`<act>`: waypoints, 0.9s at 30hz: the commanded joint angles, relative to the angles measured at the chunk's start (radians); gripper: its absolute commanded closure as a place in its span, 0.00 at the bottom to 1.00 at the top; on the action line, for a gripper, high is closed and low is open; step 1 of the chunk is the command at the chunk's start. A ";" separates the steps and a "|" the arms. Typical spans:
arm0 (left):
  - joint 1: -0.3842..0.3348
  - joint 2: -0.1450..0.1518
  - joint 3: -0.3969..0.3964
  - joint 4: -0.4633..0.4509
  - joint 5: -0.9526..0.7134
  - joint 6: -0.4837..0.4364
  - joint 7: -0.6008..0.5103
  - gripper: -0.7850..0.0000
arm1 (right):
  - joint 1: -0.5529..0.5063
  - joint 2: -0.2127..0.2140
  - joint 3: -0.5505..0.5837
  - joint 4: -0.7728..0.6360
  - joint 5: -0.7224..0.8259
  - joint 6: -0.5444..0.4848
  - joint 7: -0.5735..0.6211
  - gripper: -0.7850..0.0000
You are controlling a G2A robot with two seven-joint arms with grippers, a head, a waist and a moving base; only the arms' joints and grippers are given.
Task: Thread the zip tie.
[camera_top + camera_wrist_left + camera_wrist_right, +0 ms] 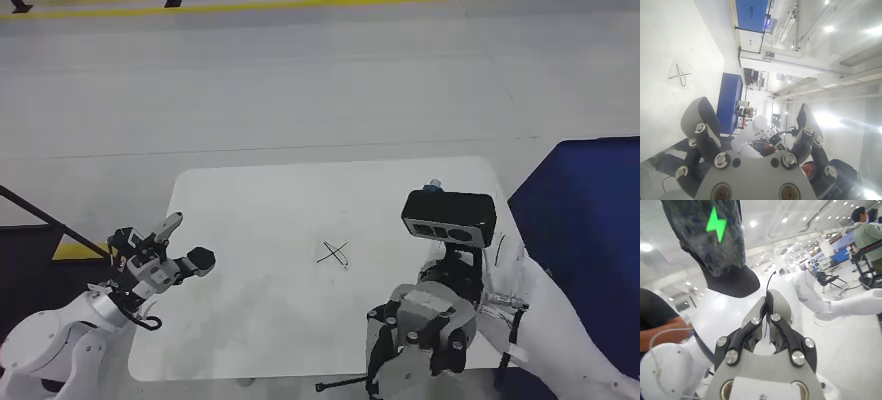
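The right claw (pixel 767 295) pinches a black zip tie (pixel 769 281), its head sticking out beyond.

Pale grey floor (pixel 300 80), a blue cabinet (pixel 590 220), bright ceiling lights (pixel 752 223).

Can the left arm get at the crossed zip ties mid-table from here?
Probably yes. The left arm sits at the edge of the table with jaws open and empty, and bare tabletop lies between it and the crossed zip ties. The right arm, holding a separate zip tie, is off to one side.

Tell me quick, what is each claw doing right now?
Left gripper: open, holding nothing.
Right gripper: closed on a black zip tie.
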 commanded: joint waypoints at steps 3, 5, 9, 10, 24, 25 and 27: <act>0.000 0.000 0.000 0.000 0.000 0.000 0.000 0.00 | 0.037 -0.013 0.047 -0.030 -0.193 -0.142 -0.099 1.00; 0.000 0.000 0.000 0.000 0.000 0.000 0.000 0.00 | 0.064 -0.018 0.079 -0.039 -0.328 -0.209 -0.166 1.00; 0.000 0.000 0.000 0.000 0.000 0.000 0.000 0.00 | 0.096 -0.026 0.153 -0.054 -0.678 -0.386 -0.344 1.00; 0.000 0.000 0.000 0.000 0.000 0.000 0.000 0.00 | 0.085 -0.030 0.163 -0.064 -0.714 -0.386 -0.380 1.00; 0.000 0.000 0.000 0.000 0.000 0.000 0.000 0.00 | 0.022 -0.022 0.049 0.081 -0.539 -0.067 -0.263 1.00; 0.000 0.000 0.000 0.000 0.000 0.000 0.000 0.00 | 0.028 -0.017 0.063 0.110 -0.475 -0.041 -0.220 1.00; 0.000 0.000 0.000 0.000 0.000 0.000 0.000 0.00 | 0.027 -0.008 0.077 0.169 -0.376 -0.007 -0.117 1.00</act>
